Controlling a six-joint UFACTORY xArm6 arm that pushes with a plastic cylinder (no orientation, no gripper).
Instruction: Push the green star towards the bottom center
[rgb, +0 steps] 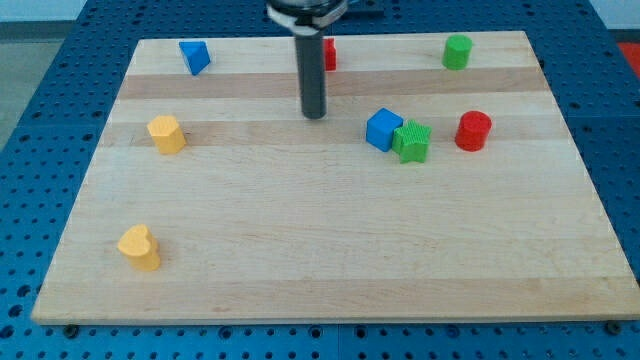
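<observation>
My tip (315, 114) rests on the wooden board (320, 250), a bare rod end with nothing clamped, touching no block. The green star (411, 141) lies toward the view's right of my tip and slightly lower, well apart from it. Against the star's left side sits a blue cube (383, 129), touching it. A red cylinder (473, 131) stands just beside the star on its right, with a small gap between them.

Bright, even overhead light falls on the pale wooden board (330, 250), blocks casting only faint, short shadows (no glare anywhere), and the frame is sharp though slightly soft from low resolution.
</observation>
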